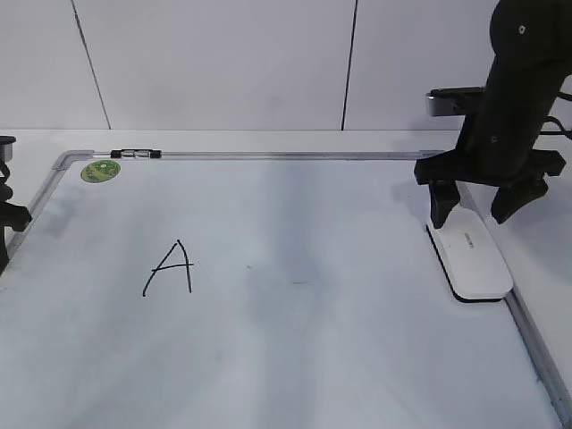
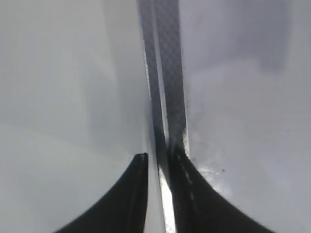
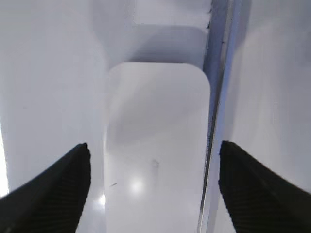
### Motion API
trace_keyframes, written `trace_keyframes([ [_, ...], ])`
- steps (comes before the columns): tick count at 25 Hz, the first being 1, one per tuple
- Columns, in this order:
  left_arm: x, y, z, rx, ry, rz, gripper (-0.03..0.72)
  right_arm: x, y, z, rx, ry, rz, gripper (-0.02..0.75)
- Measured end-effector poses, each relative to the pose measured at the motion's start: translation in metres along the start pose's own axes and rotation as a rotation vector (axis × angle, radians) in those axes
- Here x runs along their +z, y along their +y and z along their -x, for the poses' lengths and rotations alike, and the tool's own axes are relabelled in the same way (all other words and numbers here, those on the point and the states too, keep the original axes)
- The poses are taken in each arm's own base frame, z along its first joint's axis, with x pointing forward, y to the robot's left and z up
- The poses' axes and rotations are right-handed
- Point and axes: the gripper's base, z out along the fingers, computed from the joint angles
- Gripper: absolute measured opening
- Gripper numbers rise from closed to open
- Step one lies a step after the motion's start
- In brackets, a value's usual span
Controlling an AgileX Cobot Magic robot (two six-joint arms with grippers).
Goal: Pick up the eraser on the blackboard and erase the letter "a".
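The blackboard [image 1: 313,357] is a large white board with a silver frame and a green sticker [image 1: 100,171] at its far left corner. A tall capital "A" [image 1: 170,267] is drawn on its left half. No small "a" shows; only a faint thin mark [image 1: 299,282] lies near the middle. The white eraser [image 1: 469,259] lies flat along the board's right edge. My right gripper [image 1: 472,210] is open just over the eraser's far end, one finger on each side; the right wrist view shows the eraser [image 3: 155,107] between the open fingers [image 3: 154,150]. My left gripper [image 2: 158,162] is slightly open over the board's frame [image 2: 165,73].
The board's metal frame [image 3: 218,97] runs right beside the eraser. A small black-and-silver clip [image 1: 134,154] sits on the far frame. My left arm [image 1: 7,223] stays at the board's left edge. A white panelled wall stands behind the table.
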Motion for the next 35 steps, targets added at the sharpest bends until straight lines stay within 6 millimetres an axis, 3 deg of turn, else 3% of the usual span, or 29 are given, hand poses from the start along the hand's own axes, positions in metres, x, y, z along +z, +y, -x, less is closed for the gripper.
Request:
trace_keyframes([
  [7,-0.003,0.002,0.002,0.021,0.02,0.023,0.386,-0.003,0.0,-0.001,-0.006,-0.004,0.0,0.627],
  [14,-0.02,0.001,0.002,0.016,0.042,0.01,0.459,-0.029,-0.002,-0.005,-0.01,-0.066,0.013,0.627],
  [23,-0.098,-0.005,-0.012,-0.005,-0.187,-0.008,0.522,-0.075,-0.005,-0.017,-0.024,-0.18,0.036,0.621],
  [29,-0.165,-0.013,-0.039,-0.012,-0.404,-0.024,0.527,-0.117,-0.01,-0.036,-0.034,-0.267,0.047,0.614],
  [35,-0.214,-0.022,-0.068,-0.026,-0.595,-0.069,0.527,-0.158,-0.012,-0.059,-0.049,-0.378,0.08,0.601],
])
